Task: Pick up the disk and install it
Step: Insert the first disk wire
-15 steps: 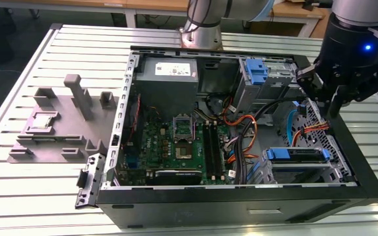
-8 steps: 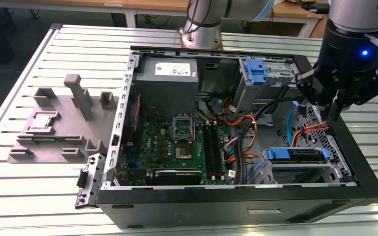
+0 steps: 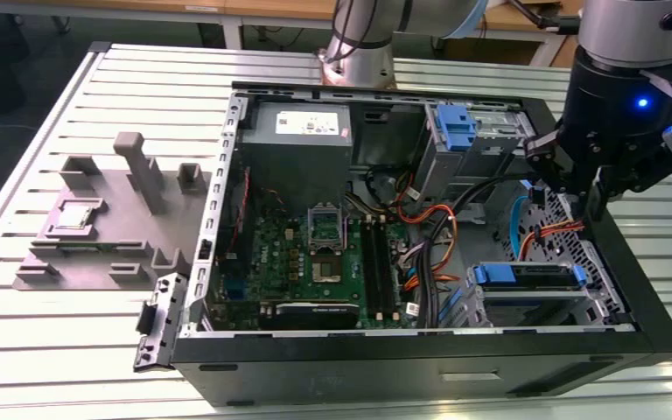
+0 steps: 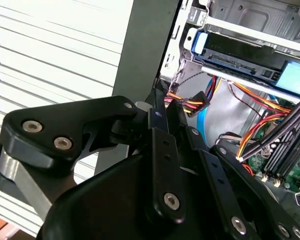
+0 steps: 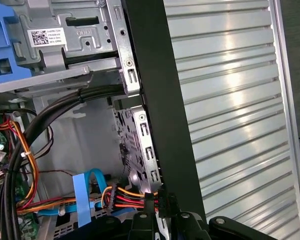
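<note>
The disk (image 3: 531, 276), a black drive in a blue carrier, lies flat in the drive bay at the near corner of the open computer case (image 3: 430, 350), on the exterior view's right. The second wrist view shows the disk (image 4: 240, 56) in its metal bay, blue carrier end towards the case wall. My gripper (image 3: 570, 194) hangs above the case's right wall, farther back than the disk and apart from it. Its fingers are part open in both wrist views (image 5: 157, 207) (image 4: 160, 117), close to a bundle of red, yellow and black power wires (image 5: 122, 197).
A bare blue bracket (image 3: 454, 128) stands in the far bay beside a grey cage with a white sticker (image 5: 45, 37). A grey power supply box (image 3: 298, 133) and the motherboard (image 3: 312, 254) fill the case's left. Cables (image 3: 430, 245) cross the middle. A grey fixture (image 3: 115, 219) lies on the slatted table (image 3: 32, 341).
</note>
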Controlling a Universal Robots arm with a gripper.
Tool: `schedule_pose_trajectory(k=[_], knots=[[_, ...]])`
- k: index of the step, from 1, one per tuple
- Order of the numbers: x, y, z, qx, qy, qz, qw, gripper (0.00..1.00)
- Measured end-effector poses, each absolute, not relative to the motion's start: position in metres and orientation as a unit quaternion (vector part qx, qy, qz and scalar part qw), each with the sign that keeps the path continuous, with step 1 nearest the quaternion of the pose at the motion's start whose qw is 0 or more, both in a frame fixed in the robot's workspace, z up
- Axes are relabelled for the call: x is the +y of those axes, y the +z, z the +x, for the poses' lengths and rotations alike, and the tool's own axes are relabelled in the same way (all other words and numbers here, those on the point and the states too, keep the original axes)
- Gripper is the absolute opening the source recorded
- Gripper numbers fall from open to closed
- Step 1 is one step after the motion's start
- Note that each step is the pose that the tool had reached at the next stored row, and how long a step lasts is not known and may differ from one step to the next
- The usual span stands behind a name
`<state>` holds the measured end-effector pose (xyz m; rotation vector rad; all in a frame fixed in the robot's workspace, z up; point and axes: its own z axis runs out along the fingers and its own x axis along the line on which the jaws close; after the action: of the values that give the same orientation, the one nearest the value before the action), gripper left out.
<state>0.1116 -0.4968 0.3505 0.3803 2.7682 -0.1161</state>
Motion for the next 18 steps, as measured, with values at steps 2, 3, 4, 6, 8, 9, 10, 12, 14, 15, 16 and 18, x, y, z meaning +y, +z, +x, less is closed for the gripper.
schedule_pose_trajectory(k=[2, 3, 4, 6, 8, 9, 10, 12, 14, 15, 16, 18], knots=[[-0.4969, 0.3495, 0.1116, 0.975, -0.041, 0.132, 0.174, 0.24], [-0.4971, 0.3489, 0.1116, 0.975, -0.040, 0.131, 0.174, 0.24], [-0.4972, 0.3482, 0.1116, 0.975, -0.040, 0.129, 0.175, 0.24], [-0.4978, 0.3469, 0.1114, 0.975, -0.039, 0.127, 0.178, 0.24], [-0.4981, 0.3455, 0.1113, 0.975, -0.038, 0.126, 0.181, 0.24], [-0.4986, 0.3449, 0.1111, 0.975, -0.038, 0.125, 0.181, 0.24], [-0.4989, 0.3444, 0.1110, 0.975, -0.038, 0.124, 0.182, 0.24], [-0.4998, 0.3429, 0.1102, 0.974, -0.037, 0.123, 0.185, 0.24], [-0.4998, 0.3419, 0.1102, 0.974, -0.037, 0.123, 0.186, 0.24], [-0.4998, 0.3417, 0.1102, 0.974, -0.037, 0.123, 0.186, 0.24], [-0.4999, 0.3414, 0.1102, 0.974, -0.037, 0.123, 0.186, 0.24], [-0.4998, 0.3407, 0.1102, 0.974, -0.037, 0.123, 0.187, 0.24]])
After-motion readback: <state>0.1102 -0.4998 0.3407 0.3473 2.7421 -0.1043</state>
